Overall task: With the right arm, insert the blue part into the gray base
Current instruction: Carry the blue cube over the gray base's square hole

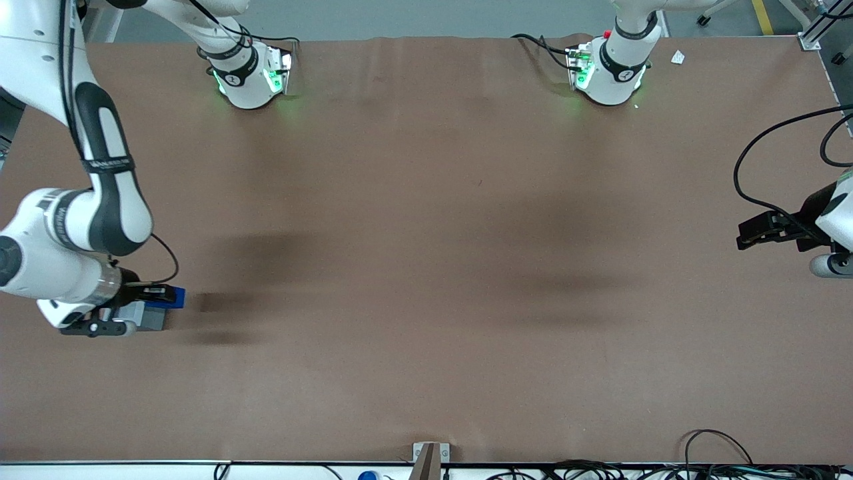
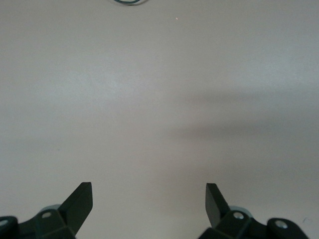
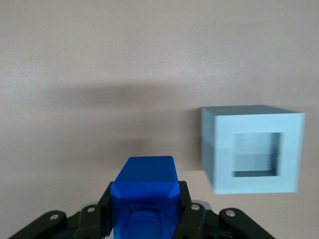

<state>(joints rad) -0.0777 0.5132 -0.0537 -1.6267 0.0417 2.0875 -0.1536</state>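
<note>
The blue part [image 3: 144, 191] is a bright-blue block held between the black fingers [image 3: 190, 209] of my right gripper [image 3: 145, 206], which is shut on it above the brown table. The gray base [image 3: 251, 148] stands on the table beside the held part, its square socket [image 3: 258, 154] showing empty. In the front view the right gripper [image 1: 154, 293] hangs at the working arm's end of the table with the blue part [image 1: 170, 296] in it, just over the gray base [image 1: 145, 316], which the wrist partly hides.
A brown cover [image 1: 426, 267] spreads over the whole table. The two arm bases [image 1: 250, 73] [image 1: 610, 70] stand at the edge farthest from the front camera. Cables [image 1: 720, 460] lie along the near edge.
</note>
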